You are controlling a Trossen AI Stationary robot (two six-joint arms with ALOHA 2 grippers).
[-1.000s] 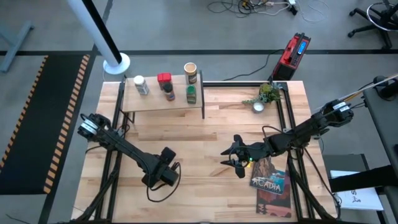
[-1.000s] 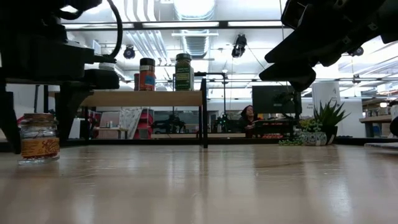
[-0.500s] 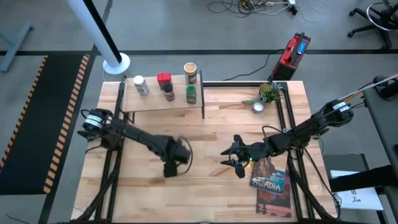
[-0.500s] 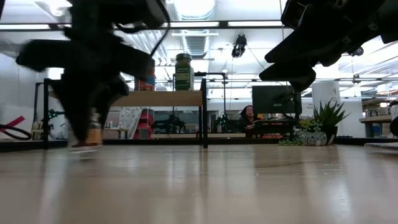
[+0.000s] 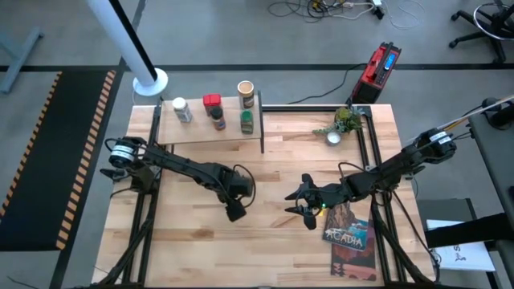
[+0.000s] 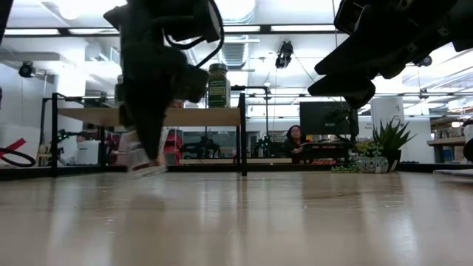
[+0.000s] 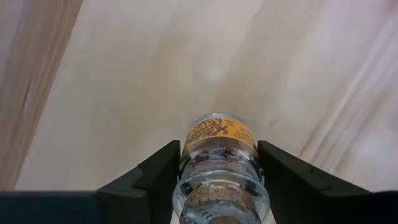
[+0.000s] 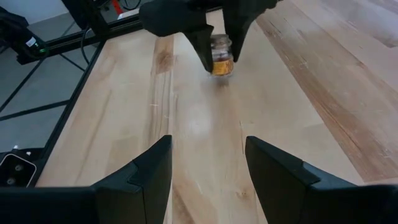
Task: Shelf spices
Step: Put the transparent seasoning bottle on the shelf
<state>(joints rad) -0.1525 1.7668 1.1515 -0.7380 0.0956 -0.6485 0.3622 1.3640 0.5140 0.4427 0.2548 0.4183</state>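
While the right gripper (image 5: 303,210) hangs over the table (image 5: 273,241) just beside the Acadia book (image 5: 350,233) with fingers (image 8: 139,180) spread apart and nothing between them, the left gripper (image 5: 235,210) sits near the table's middle, clamped on a small clear jar (image 7: 219,163) with an orange label. The right wrist view shows that jar (image 8: 221,57) hanging between the left fingers just above the wood. Shelf (image 5: 210,128) stands at the far left of the table, carrying five: white-capped jar (image 5: 182,110), red square tin (image 5: 212,101), dark-lidded jar, green-lidded jar (image 5: 246,121), tan canister (image 5: 246,91). Potted plant (image 5: 344,124) at far right.
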